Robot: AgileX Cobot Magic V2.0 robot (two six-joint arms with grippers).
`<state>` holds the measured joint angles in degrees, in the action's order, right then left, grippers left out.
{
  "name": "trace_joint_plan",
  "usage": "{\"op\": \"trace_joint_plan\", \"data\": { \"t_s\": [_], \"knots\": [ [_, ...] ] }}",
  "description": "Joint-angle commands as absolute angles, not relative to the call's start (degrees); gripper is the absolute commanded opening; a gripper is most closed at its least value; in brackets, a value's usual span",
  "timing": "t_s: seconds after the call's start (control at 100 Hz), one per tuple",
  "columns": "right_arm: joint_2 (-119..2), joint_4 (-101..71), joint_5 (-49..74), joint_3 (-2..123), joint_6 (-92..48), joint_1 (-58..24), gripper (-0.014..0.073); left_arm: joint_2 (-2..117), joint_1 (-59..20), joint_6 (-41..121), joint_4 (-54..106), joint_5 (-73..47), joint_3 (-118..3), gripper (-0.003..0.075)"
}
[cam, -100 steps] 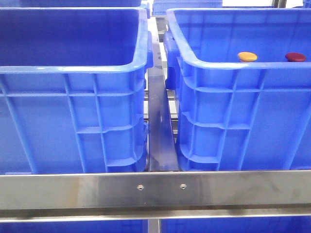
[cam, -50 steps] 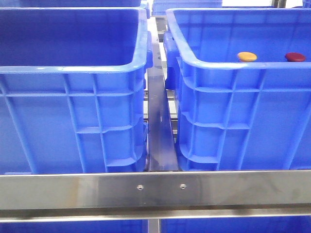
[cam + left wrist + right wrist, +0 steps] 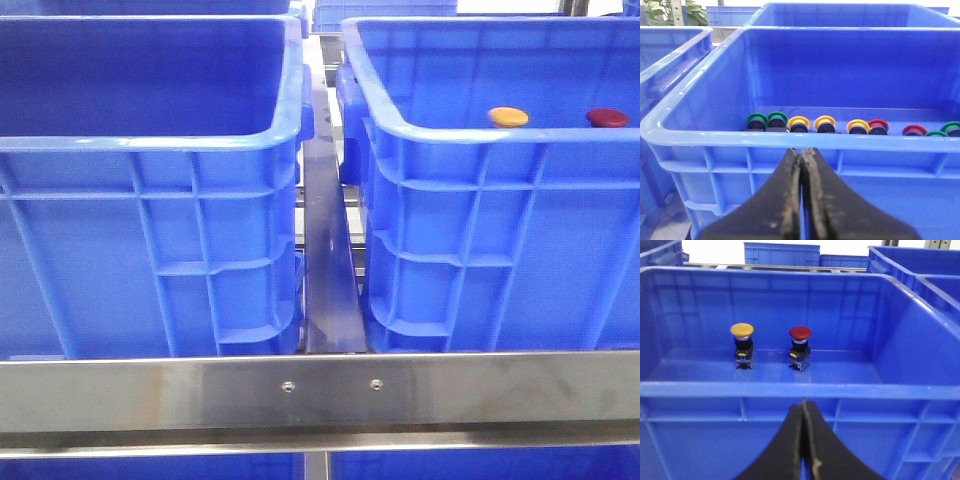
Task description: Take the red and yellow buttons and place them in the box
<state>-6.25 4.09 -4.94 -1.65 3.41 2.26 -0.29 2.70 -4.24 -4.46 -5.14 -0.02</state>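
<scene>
I see my left gripper [image 3: 801, 165] and right gripper [image 3: 803, 415] both with fingers pressed together, empty, each held roughly level.

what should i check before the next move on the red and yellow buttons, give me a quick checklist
1. Yellow button upright in the right-hand crate: ok.
2. Red button upright beside it, the two apart: ok.
3. Right gripper empty: ok; its jaws are shut outside the crate wall.
4. Left gripper empty: ok, jaws shut before the other crate.
5. Jaws opened for a grasp: not ok on either arm.
6. Row of buttons in the left arm's crate, green, yellow and red, reachable: cannot tell, as they lie behind the near wall.
</scene>
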Motion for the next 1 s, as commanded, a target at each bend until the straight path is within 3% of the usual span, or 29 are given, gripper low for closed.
{"op": "trace_joint_plan", "data": {
  "t_s": [0.0, 0.09, 0.99],
  "knots": [
    [-2.9, 4.7, -5.9, -0.8, 3.8, 2.6, -0.006, -2.1, 2.9, -4.4, -4.0, -0.3, 3.1, -0.002],
    [2.5, 4.7, -1.8, -0.9, 3.8, 2.7, -0.006, -2.1, 2.9, -4.4, -4.0, -0.3, 3.1, -0.002],
    [2.0, 2.0, -0.5, -0.8, 2.4, 2.9, -0.006, -2.1, 2.9, -4.4, -4.0, -0.3, 3.1, -0.002]
  ]
}}
